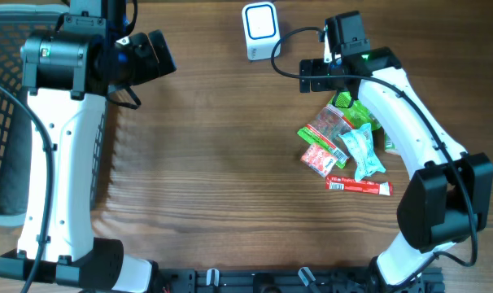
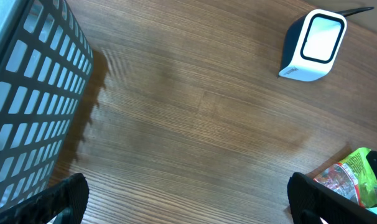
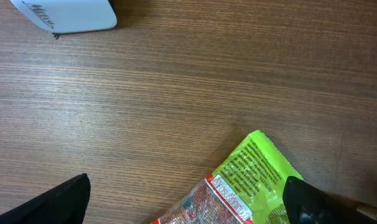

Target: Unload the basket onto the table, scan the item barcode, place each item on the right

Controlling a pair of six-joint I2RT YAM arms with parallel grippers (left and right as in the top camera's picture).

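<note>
Several snack packets lie in a pile at the right of the table: a green packet, a red and clear one, a pale blue one, a small red one and a red stick. The white barcode scanner stands at the back middle. My right gripper hovers open just behind the pile. In the right wrist view the green packet's corner lies between the wide jaws of the right gripper, untouched. My left gripper is open over bare wood at the back left, and the left wrist view shows the left gripper empty.
A dark mesh basket stands at the table's left edge, close to the left arm, and its wall fills the left side of the left wrist view. The scanner has a cable trailing toward the right arm.
</note>
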